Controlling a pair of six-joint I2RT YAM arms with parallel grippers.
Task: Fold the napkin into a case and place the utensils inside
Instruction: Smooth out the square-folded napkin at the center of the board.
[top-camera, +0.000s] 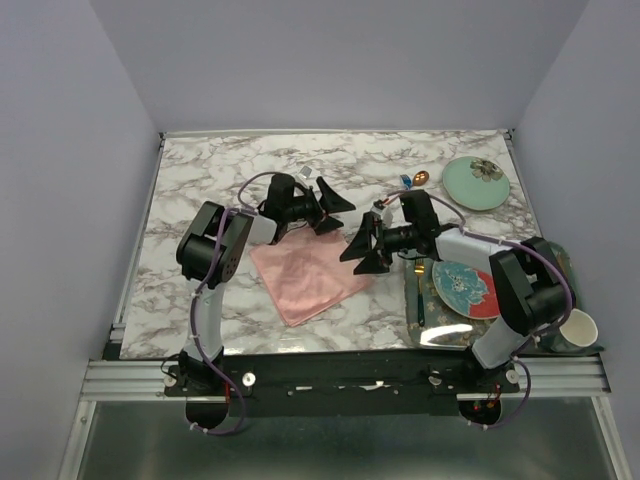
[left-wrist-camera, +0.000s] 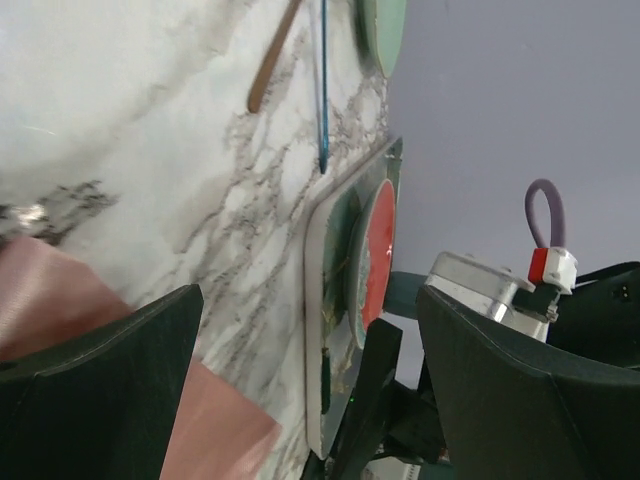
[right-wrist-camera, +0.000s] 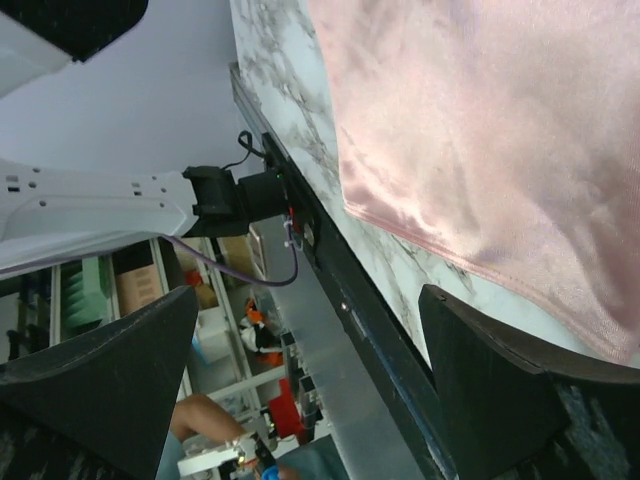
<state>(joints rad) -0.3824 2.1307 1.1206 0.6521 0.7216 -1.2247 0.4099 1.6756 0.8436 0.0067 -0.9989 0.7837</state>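
Note:
The pink napkin lies flat on the marble between the two arms; it also shows in the left wrist view and the right wrist view. My left gripper hovers open over the napkin's far edge, holding nothing. My right gripper hangs open and empty above the napkin's right corner. The copper spoon and the small blue fork lie at the back, right of centre.
A tray at the right carries a red and teal plate and a gold fork with a teal handle. A pale green dish sits at the back right. A white cup stands at the right edge.

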